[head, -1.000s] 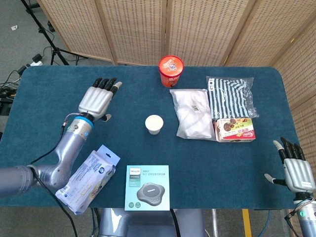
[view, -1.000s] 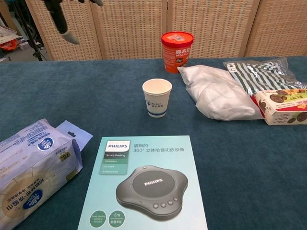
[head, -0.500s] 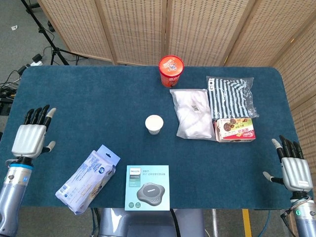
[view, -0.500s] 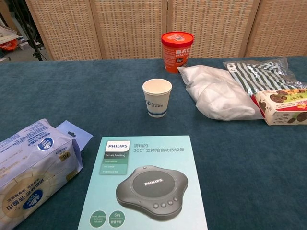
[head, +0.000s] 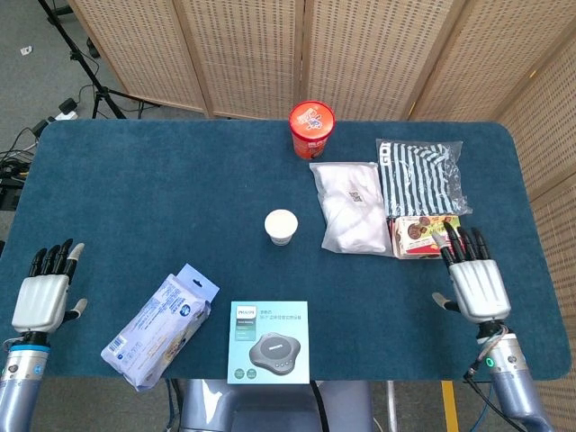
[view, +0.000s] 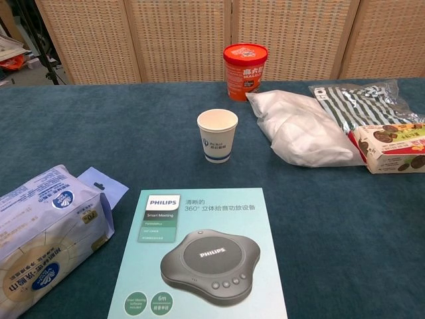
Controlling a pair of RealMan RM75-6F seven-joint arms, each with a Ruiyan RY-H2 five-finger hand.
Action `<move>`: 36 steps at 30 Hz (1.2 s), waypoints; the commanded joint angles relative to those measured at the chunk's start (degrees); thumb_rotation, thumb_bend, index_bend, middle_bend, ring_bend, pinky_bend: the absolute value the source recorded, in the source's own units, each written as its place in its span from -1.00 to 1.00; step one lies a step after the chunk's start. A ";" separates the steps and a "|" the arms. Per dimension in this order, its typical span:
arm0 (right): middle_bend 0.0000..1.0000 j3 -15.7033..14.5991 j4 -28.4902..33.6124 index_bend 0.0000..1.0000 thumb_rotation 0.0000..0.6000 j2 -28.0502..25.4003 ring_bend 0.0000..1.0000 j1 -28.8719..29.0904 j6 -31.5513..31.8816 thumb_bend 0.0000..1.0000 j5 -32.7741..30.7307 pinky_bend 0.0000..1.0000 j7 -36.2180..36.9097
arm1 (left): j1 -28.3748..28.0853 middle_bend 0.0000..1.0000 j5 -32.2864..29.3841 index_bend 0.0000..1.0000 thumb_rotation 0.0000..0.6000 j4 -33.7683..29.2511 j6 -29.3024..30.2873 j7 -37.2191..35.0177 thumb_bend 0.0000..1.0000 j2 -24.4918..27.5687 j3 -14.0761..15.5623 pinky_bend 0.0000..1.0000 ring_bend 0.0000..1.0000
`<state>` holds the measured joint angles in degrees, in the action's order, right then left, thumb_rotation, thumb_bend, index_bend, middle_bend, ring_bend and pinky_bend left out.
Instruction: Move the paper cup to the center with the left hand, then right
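— Where is the paper cup (head: 281, 226) found, and what is asked of it now?

— It is seen upright and empty on the desk (head: 180, 180), roughly at the middle, held by nothing. The white bag (head: 350, 205) lies just to the right of it, the red tub (head: 311, 129) behind it and to the right, the boxed speakerphone (head: 267, 342) in front of it. Judged from that, the centre placement looks done and the step in hand is taken to be the pick-up by the right hand (head: 474, 284).

— How are the hands set?

— The right hand is held flat, palm down, well to the right of the cup, beside the cookie box (head: 430, 235); its fingers (head: 462, 243) are extended and only slightly apart, and nothing is held. The left hand (head: 42, 295) is parked far to the left of the cup, its fingers likewise straight and empty. Neither hand is caught by the chest view.

— What is needed for a clean grasp?

— The cup is best approached from its right front side, so that the white bag is not brushed on the way in. The fingers should be opened wider before arrival and wrapped around the wall below the rim — thin paper is likely to buckle if squeezed hard. A light, even grip is advised, the cup kept upright, and it should be lifted clear before being carried rightward.

— And the chief risk?

— The cup is light and is easily tipped if it is nudged before the grip is closed.
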<state>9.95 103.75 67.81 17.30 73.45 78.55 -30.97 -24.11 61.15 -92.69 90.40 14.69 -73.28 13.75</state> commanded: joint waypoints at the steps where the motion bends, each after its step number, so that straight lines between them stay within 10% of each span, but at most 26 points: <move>1: -1.00 3.68 6.82 -0.86 1.00 1.78 -1.00 6.23 -4.20 -0.82 -3.38 -1.00 -9.01 | 1.30 -1.00 0.52 -1.00 1.00 1.18 -0.80 -1.16 -0.51 0.25 -1.72 -1.00 -1.00; 7: -1.00 6.65 10.20 -0.86 1.00 6.49 -1.00 13.80 -8.90 -0.82 -10.82 -1.00 -19.01 | 2.59 -1.00 1.01 -1.00 1.00 2.34 -3.02 -2.90 -0.51 0.90 -3.68 -1.00 -1.00; 14: -1.00 12.96 6.71 -0.86 1.00 17.64 -1.00 32.90 -15.55 -0.82 -41.72 -1.00 -33.02 | 3.64 -1.00 0.48 -1.00 1.00 4.59 -8.32 -6.73 -0.50 2.02 -7.20 -1.00 -1.00; 20: -1.00 15.28 2.04 -0.86 1.00 21.71 -1.00 43.87 -16.09 -0.82 -56.25 -1.00 -35.33 | 4.47 -1.00 0.05 -1.00 1.00 5.88 -11.41 -7.98 -0.50 2.31 -9.37 -1.00 -1.00; 36: -1.00 13.74 -15.00 -0.86 1.00 28.40 -1.00 57.64 -21.74 -0.82 -63.64 -1.00 -32.16 | 6.33 -1.00 0.76 -1.00 1.00 6.85 -15.74 -9.92 -0.50 3.28 -12.98 -1.00 -1.00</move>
<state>24.11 90.55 95.41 73.84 53.04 15.20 -64.08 -17.86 61.81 -85.93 74.88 4.90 -70.04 0.93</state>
